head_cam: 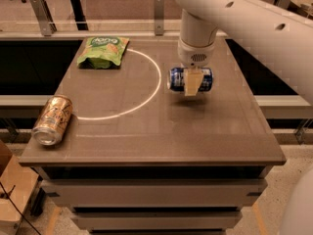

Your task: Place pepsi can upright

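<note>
The pepsi can (pixel 176 79) is dark blue with white print and silver ends. It lies on its side, held a little above the brown table (pixel 161 131), right of the middle, with its shadow on the tabletop just below. My gripper (pixel 191 85) comes straight down from the white arm and is shut on the can across its middle. One tan finger (pixel 191 82) shows in front of the can; the other is hidden behind it.
A gold can (pixel 53 120) lies on its side at the table's left front edge. A green chip bag (pixel 102 51) lies at the back left. A white arc (pixel 146 94) is drawn on the tabletop. Dark gaps flank the table.
</note>
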`<action>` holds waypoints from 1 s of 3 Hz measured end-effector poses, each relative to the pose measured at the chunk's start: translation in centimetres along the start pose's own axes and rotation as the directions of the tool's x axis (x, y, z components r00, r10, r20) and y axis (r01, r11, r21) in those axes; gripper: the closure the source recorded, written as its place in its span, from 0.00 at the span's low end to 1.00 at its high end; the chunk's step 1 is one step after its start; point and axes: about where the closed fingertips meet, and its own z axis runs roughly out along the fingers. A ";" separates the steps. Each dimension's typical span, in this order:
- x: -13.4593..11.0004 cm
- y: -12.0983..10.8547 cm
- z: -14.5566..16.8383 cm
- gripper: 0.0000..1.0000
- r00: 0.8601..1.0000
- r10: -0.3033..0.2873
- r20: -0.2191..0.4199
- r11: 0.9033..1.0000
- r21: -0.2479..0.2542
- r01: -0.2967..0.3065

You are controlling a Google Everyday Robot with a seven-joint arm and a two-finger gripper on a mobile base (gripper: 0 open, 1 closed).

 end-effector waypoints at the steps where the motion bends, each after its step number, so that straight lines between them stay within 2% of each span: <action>1: -0.3 0.0 -4.6 1.00 0.994 -0.016 0.112 0.997 0.070 0.008; 2: 0.3 0.2 -9.5 1.00 0.968 -0.023 0.250 0.991 0.136 -0.012; 3: 1.5 0.4 -13.1 1.00 0.922 -0.009 0.388 0.984 0.166 -0.061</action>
